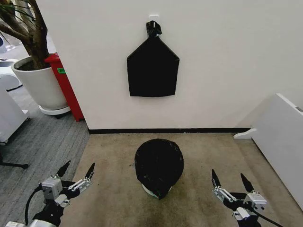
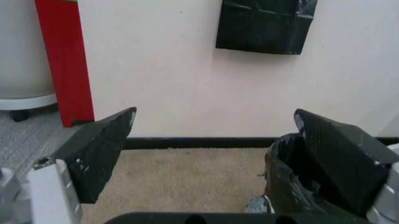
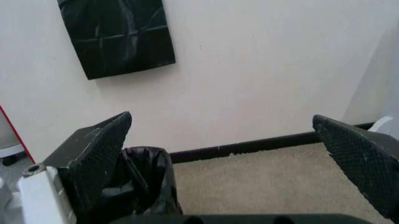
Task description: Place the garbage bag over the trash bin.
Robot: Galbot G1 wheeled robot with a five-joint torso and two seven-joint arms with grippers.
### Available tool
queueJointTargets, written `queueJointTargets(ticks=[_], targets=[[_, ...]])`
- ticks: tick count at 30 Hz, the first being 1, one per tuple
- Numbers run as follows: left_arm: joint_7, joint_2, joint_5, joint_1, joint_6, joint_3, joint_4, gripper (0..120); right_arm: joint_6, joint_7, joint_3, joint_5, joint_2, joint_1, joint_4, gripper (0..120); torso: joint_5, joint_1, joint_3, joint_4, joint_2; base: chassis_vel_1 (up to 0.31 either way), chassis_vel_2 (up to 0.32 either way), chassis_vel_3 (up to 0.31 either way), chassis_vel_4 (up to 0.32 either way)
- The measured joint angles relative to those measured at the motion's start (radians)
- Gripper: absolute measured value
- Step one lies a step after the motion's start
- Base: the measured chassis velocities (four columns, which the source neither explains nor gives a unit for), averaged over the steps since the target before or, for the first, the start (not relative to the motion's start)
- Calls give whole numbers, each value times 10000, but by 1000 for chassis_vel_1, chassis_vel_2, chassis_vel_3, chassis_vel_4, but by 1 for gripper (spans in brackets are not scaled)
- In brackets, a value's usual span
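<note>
No text, label or number is legible anywhere.

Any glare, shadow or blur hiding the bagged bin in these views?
Head view: even light, sharp; the garbage bag reads as a near-featureless black mass over the trash bin. Left wrist view: soft overall, near fingers blurred. Right wrist view: soft too, faint sheen on the bag.

garbage bag [image 1: 158, 163]: glossy black | trash bin [image 1: 147, 190]: cream-white | carpet [image 1: 118, 198]: tan | panel [image 1: 66, 85]: red
</note>
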Motion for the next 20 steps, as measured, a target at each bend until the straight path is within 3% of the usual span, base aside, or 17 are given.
queueJointTargets(ticks=[20], targets=[[0, 0, 0, 0, 0, 0, 0, 100, 0, 0, 0, 0, 0, 0, 0, 100, 0, 0, 0, 0, 2, 0, 0, 0, 0]])
